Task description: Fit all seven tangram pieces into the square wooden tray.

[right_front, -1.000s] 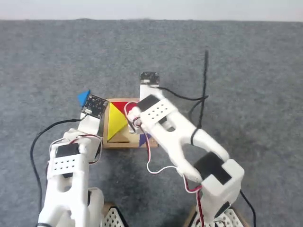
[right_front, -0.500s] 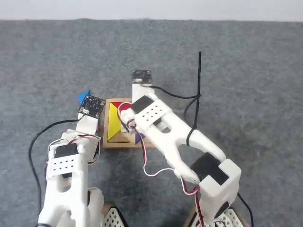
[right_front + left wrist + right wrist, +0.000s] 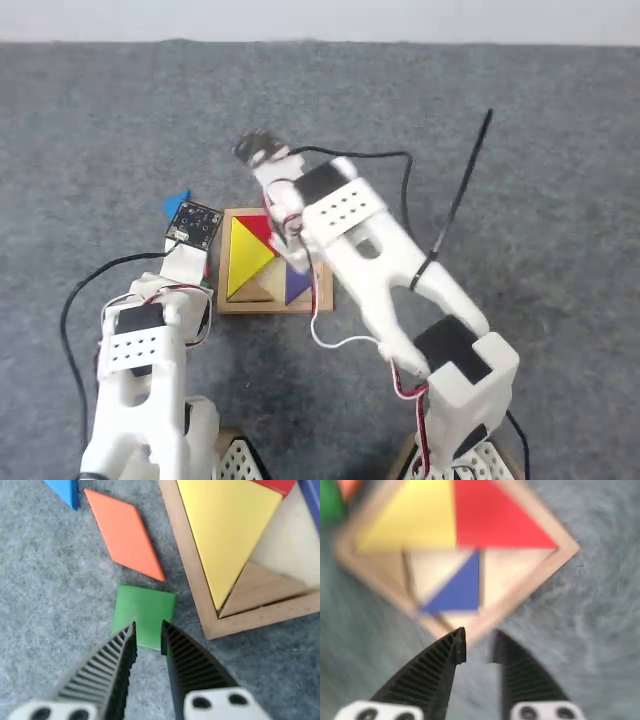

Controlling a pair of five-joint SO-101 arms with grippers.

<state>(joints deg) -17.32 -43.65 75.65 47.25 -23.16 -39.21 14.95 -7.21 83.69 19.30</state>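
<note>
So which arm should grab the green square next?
Left, probably. The left gripper hangs mostly shut right over the green square beside the tray; the right gripper sits at the tray's other side.

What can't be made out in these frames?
- High view: the right arm covers part of the tray, hiding any pieces there.
- High view: the left arm covers the green square and orange piece.
- Left wrist view: the loose blue piece is cut off by the frame edge.
- So a count of all seven pieces cannot be confirmed.
</note>
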